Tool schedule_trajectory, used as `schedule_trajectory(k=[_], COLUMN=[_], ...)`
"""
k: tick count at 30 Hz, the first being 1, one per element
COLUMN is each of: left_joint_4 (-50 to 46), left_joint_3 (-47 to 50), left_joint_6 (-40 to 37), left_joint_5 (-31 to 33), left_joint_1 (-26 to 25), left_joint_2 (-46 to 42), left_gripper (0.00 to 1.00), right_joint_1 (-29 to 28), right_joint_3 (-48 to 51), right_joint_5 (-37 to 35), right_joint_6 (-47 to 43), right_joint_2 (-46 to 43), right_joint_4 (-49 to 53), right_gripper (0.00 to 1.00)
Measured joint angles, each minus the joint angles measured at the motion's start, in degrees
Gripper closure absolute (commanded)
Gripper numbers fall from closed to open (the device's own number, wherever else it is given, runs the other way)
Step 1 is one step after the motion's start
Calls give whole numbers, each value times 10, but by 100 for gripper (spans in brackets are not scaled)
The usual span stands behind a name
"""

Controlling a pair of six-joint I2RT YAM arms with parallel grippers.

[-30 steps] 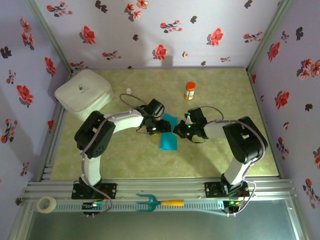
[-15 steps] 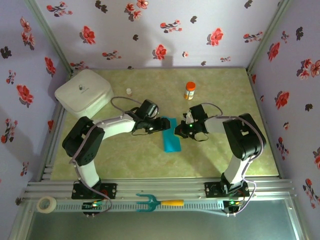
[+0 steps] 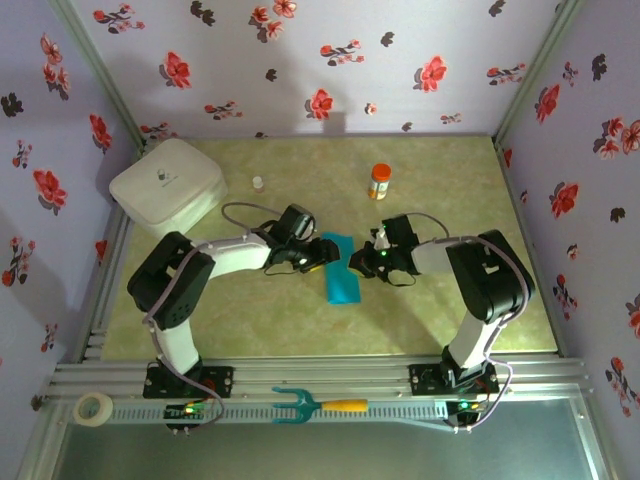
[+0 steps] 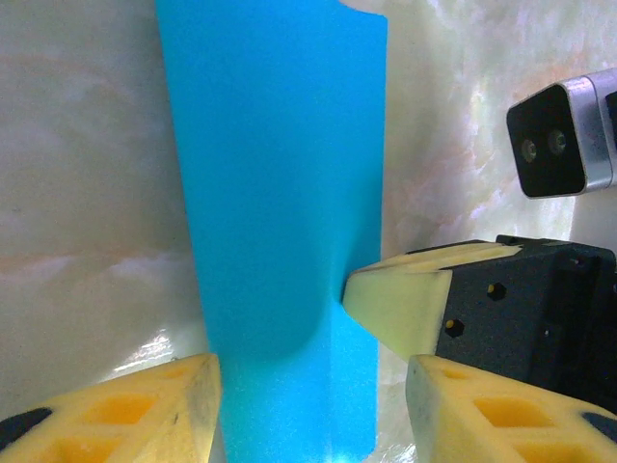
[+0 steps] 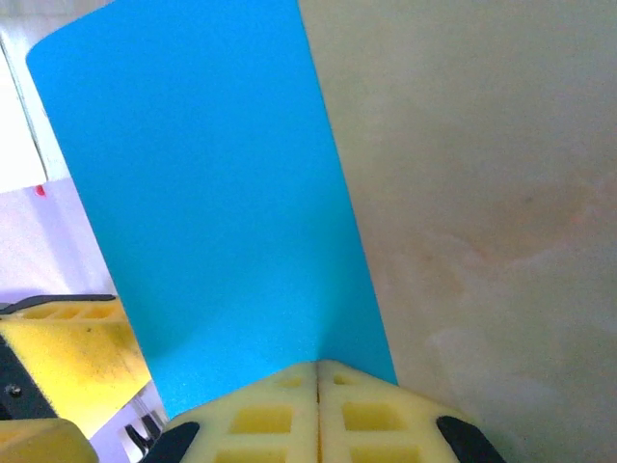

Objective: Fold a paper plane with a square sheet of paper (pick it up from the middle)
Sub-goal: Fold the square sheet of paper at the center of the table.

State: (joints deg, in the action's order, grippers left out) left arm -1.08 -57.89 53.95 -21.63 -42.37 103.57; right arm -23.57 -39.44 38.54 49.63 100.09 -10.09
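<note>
The square sheet of paper [image 3: 342,280] lies folded as a narrow teal-blue strip at the table's middle; no paper plane is in view. My left gripper [image 3: 328,251] is at the strip's left edge, open, its yellow fingers either side of the paper [image 4: 270,193] in the left wrist view. From the right, my right gripper [image 3: 361,263] reaches the strip's edge. Its fingers are shut together, tips [image 5: 318,368] resting on the paper [image 5: 212,193], which bends slightly there. The left wrist view shows that fingertip [image 4: 395,294] overlapping the paper's right edge.
A white rounded box [image 3: 165,185] stands at the back left. A small white bottle [image 3: 258,183] and an orange bottle [image 3: 380,182] stand behind the arms. A teal pronged tool [image 3: 310,405] and a tape roll [image 3: 93,408] lie on the front rail.
The paper is still one narrow strip. My left arm's elbow swung left and its jaws have narrowed a little. The right gripper has barely moved.
</note>
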Motion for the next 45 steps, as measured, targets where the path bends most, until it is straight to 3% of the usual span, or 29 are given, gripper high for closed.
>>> schedule_trajectory(k=[12, 20, 32, 45], left_joint_4=[-11, -11, -11, -31], left_joint_3=[0, 0, -12, -46], left_joint_6=[-1, -1, -1, -21], left_joint_5=[7, 10, -7, -15], left_joint_1=[0, 0, 0, -1], left_joint_2=[16, 16, 39, 46], left_gripper=[39, 50, 59, 65], right_joint_1=[-5, -7, -11, -11], right_joint_3=[25, 37, 47, 14], right_joint_5=[-15, -22, -30, -28], right_joint_6=[66, 97, 125, 74], right_joint_2=[-7, -10, -12, -13], right_joint_4=[-54, -83, -108, -30], right_gripper=[92, 91, 90, 87])
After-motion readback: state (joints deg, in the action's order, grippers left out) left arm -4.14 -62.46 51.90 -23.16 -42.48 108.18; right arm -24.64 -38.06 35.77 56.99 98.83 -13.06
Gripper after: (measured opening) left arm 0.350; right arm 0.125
